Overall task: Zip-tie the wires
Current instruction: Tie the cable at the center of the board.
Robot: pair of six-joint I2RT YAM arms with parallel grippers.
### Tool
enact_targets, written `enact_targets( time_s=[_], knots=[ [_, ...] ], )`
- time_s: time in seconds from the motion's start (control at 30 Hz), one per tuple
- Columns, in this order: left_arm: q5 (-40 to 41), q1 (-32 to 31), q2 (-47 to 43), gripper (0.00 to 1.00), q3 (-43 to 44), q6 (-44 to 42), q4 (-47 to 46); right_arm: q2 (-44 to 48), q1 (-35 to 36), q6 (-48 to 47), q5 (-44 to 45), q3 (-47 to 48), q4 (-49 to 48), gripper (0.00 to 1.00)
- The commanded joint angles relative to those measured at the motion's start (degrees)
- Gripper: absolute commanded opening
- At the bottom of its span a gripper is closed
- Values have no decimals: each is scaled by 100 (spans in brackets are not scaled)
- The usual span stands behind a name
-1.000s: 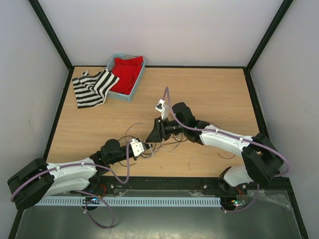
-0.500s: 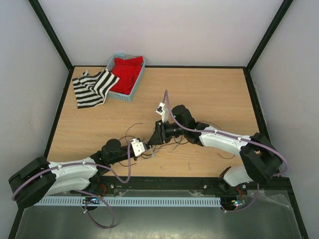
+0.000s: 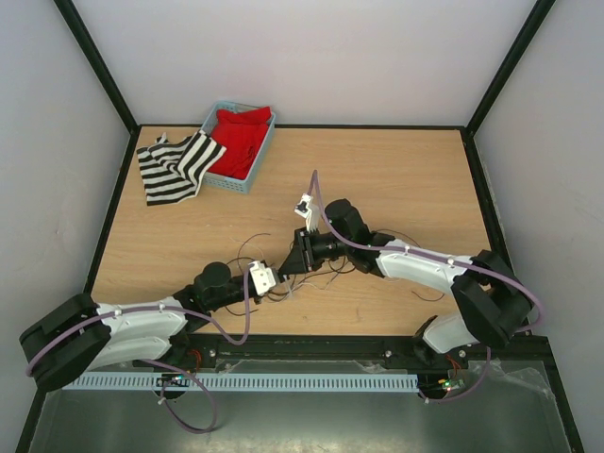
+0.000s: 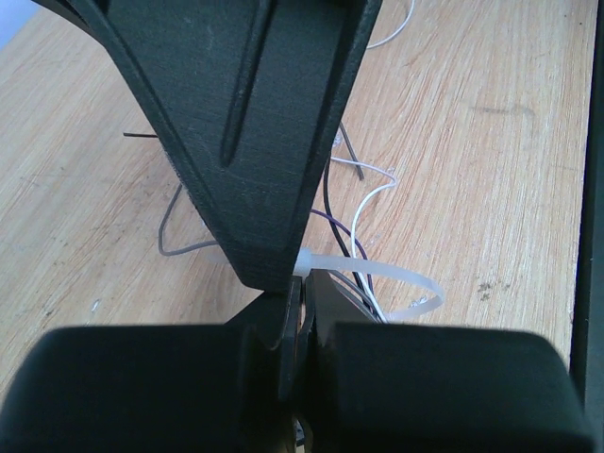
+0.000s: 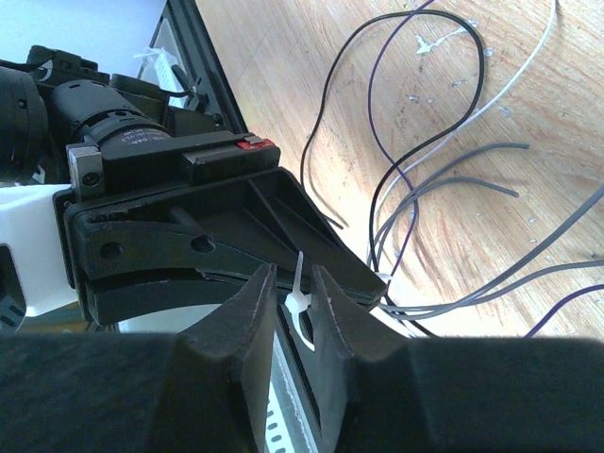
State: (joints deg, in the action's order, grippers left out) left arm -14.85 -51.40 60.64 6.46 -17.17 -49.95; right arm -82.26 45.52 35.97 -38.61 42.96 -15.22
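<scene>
On the table (image 3: 406,170), at far left, one striped cloth (image 3: 175,165) is seen lying against one blue basket (image 3: 233,183), in which one red cloth (image 3: 241,137) is heaped. That makes two cloths in all, well apart from the work. Two arms are counted, each with one gripper, and their tips meet near the front middle of the table.

The left gripper (image 3: 275,280) is pressed fully together on the one white zip tie (image 4: 396,276). The tie's loop is seen curving out to the side around the wires (image 5: 415,304). These strands (black, grey, purple and white, too tangled for a sure count) are gathered at that tip and fan out loosely over the wood beyond it.

Just to the right, the right gripper (image 3: 286,264) is held tip to tip with the left one. Its jaws stand narrowly apart, with the tie's free tail upright between them, and a sliver of gap can be made out on either side.

Compared with a second ago, the right jaws are seen drawn closer together, and the left gripper has hardly moved. The cloths and basket are unmoved.
</scene>
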Motion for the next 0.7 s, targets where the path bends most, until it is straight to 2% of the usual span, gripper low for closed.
enact_targets(
  time_s=[0.0,0.17,0.27,0.43,0.67],
  knots=[
    [-79,33,42,0,128,65,-252,-105,60,62,-123,0,-200,29],
    [-50,33,39,0,118,78,-254,-98,63,56,-141,-22,-184,24],
    [-4,33,37,0,102,99,-348,-85,63,34,-125,-26,-159,18],
    [34,33,37,0,74,153,-519,-74,63,-16,-50,25,-125,0],
    [-61,23,-27,0,60,291,-533,-13,54,-782,792,641,700,0]
  ],
)
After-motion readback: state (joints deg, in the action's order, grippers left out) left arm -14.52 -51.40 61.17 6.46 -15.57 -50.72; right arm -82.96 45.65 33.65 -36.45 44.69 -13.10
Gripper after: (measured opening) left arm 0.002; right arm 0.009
